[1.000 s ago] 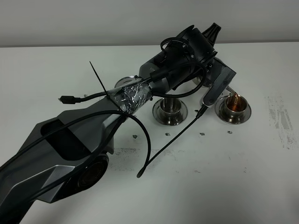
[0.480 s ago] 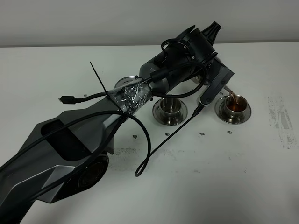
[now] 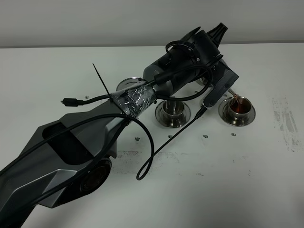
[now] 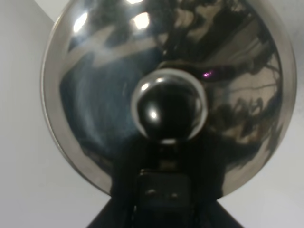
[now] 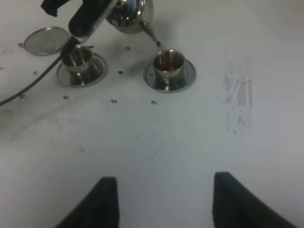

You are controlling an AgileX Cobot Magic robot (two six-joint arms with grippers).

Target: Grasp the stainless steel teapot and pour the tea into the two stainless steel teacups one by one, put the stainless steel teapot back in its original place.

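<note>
Tea (image 3: 238, 105) now fills more of one cup (image 5: 168, 71); left claw (image 4: 164, 190) clenches tilted teapot (image 5: 130, 14), right claw (image 5: 161, 199) released. Next: other cup (image 3: 172, 111).

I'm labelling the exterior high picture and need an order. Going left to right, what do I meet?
cable plug → flat steel disc → middle teacup → right teacup → scuffed table patch

We see the mirror-bright steel teapot (image 5: 130, 14) tipped spout-down just above one small steel teacup (image 5: 169, 62), a thin reddish-brown stream of tea (image 5: 160, 49) running from its spout into that cup, and the second teacup (image 5: 78, 58) standing upright beside that cup.
</note>
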